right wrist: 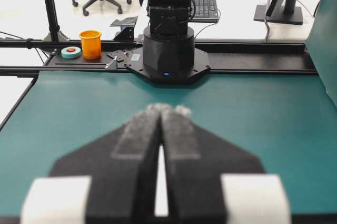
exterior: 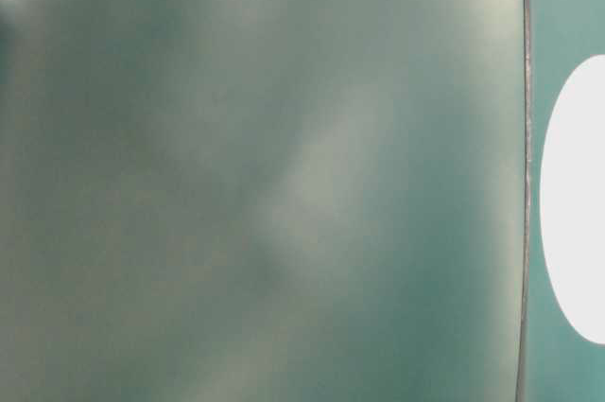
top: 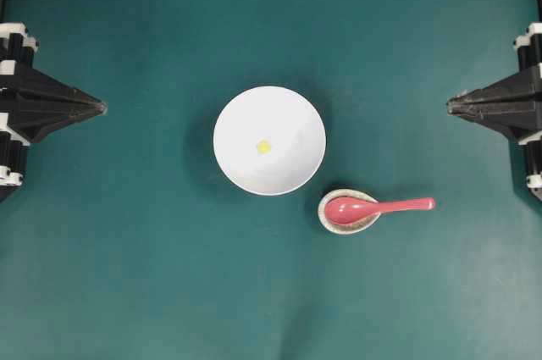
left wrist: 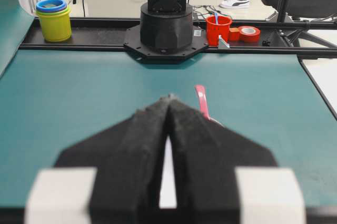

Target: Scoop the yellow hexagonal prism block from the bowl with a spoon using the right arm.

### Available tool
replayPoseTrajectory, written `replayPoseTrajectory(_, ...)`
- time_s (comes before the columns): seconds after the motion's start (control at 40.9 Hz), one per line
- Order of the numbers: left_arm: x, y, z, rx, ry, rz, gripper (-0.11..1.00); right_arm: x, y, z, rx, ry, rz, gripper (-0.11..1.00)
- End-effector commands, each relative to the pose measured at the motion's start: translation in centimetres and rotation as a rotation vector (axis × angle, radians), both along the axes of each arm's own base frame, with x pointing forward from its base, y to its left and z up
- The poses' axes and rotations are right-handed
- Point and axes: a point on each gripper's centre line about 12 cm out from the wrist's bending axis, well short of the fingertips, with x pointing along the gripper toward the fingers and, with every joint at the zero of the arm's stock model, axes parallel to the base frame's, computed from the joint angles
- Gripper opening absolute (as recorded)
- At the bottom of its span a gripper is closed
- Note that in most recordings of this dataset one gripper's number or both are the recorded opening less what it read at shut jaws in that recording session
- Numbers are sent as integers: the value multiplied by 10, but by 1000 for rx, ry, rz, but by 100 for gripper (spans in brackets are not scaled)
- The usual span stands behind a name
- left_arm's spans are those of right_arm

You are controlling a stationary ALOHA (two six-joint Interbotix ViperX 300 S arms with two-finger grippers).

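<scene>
The white bowl [top: 269, 141] sits mid-table with the tiny yellow hexagonal prism block [top: 263, 146] lying inside it. Just below and right of it, the pink-red spoon [top: 377, 206] rests with its scoop in a small speckled spoon rest [top: 348, 211], handle pointing right. In the left wrist view the spoon handle [left wrist: 200, 101] peeks past the fingers. My right gripper [top: 449, 106] is at the right edge, shut and empty, tips meeting [right wrist: 169, 109]. My left gripper [top: 103, 108] is at the left edge, also shut and empty [left wrist: 169, 97]. Both are far from the bowl.
Green mat [top: 135, 250] covers the table. The table-level view is a blurred green surface with a slice of the white bowl [exterior: 577, 203] at right. Beyond the table: stacked cups [left wrist: 53, 19], a red cup [left wrist: 218, 29], tape roll [left wrist: 248, 33], an orange cup [right wrist: 90, 44].
</scene>
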Motion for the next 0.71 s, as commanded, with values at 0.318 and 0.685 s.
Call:
replayPoseTrajectory(0.318,-2,0,10,0,18,0,-1,2,-1,4,5,5,-3,-1)
replayPoseTrajectory(0.685,-1,0,8,1,32,0,-1,2,-1,4,9,5,-3,0)
